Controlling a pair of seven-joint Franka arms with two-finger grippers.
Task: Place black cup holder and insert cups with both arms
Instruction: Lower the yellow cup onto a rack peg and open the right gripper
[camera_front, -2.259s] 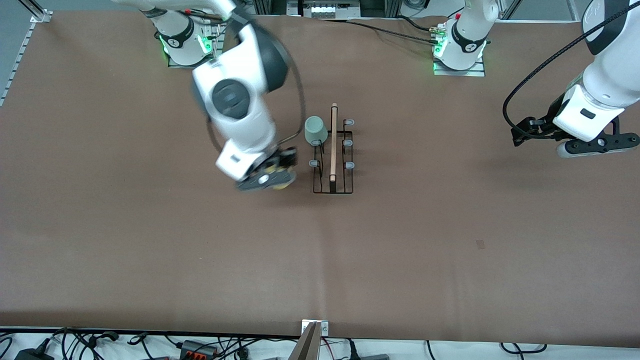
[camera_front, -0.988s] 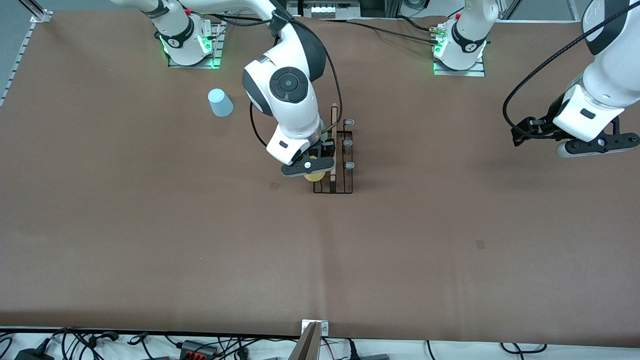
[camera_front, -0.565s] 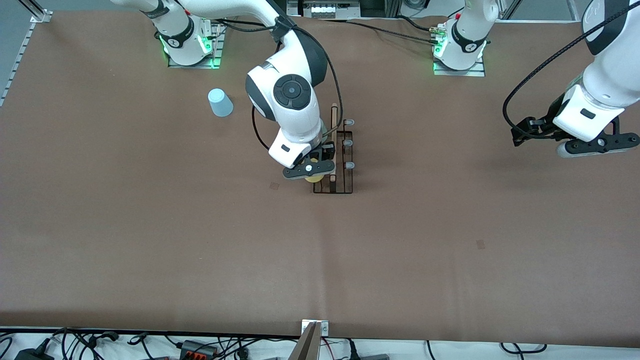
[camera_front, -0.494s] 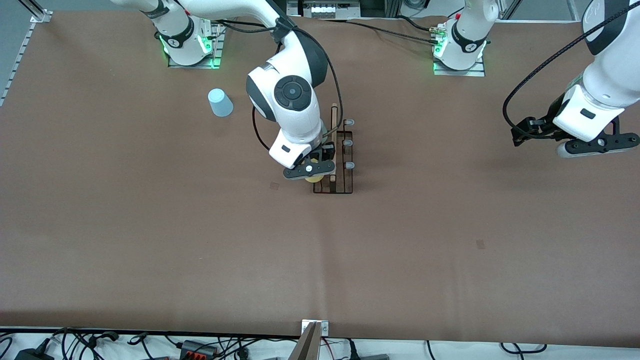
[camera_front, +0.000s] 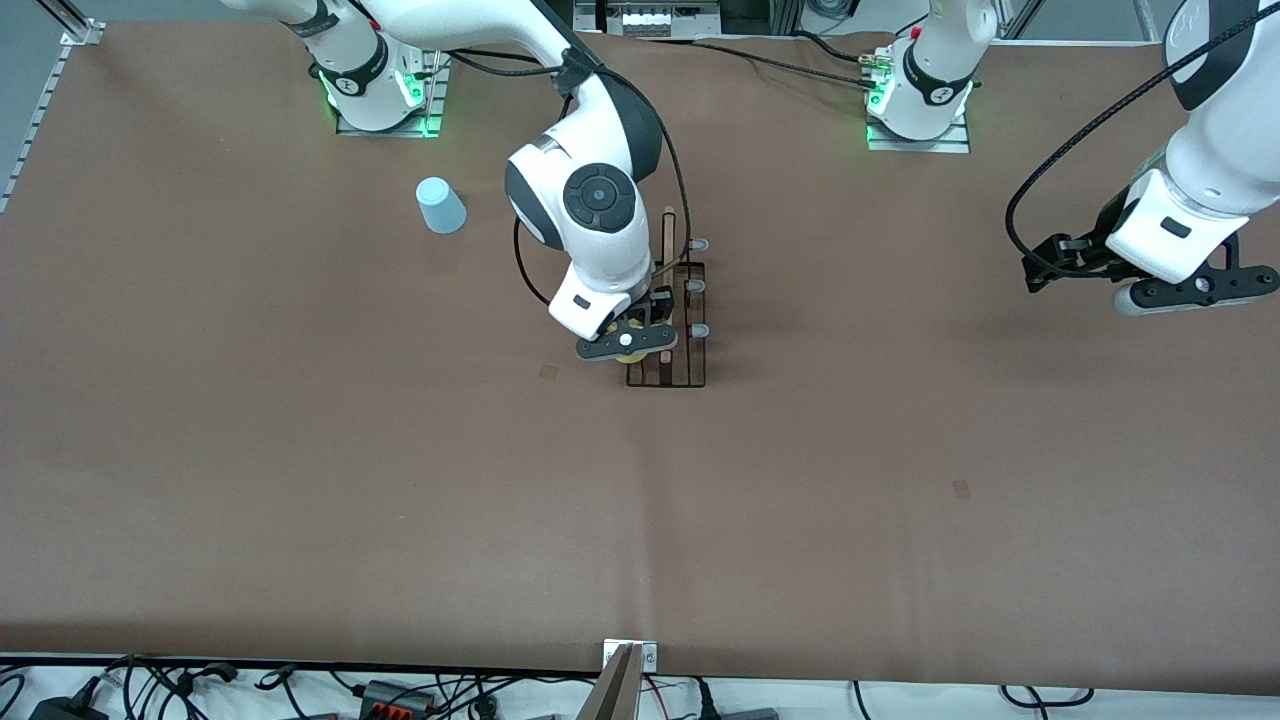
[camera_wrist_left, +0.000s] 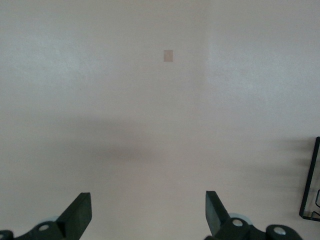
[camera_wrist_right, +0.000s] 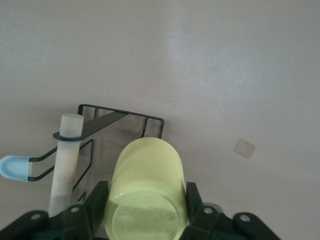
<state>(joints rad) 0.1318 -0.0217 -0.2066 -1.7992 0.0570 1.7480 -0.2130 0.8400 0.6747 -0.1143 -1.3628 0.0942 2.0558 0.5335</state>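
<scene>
Reaching down at centre frame in the front view, the right gripper (camera_front: 625, 346) hangs over the rack (camera_front: 668, 378); the blue cup (camera_front: 440, 205) stands upper left. In the left wrist view, the left gripper (camera_wrist_left: 148, 216) waits, spread wide. In the right wrist view, fingers (camera_wrist_right: 95, 207) clamp the yellow cup (camera_wrist_right: 145, 195) beside the handle (camera_wrist_right: 66, 160).

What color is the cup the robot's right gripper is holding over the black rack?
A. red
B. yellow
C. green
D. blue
B: the right gripper is shut on the yellow cup over the black cup holder; the light blue cup stands alone on the table.
</scene>
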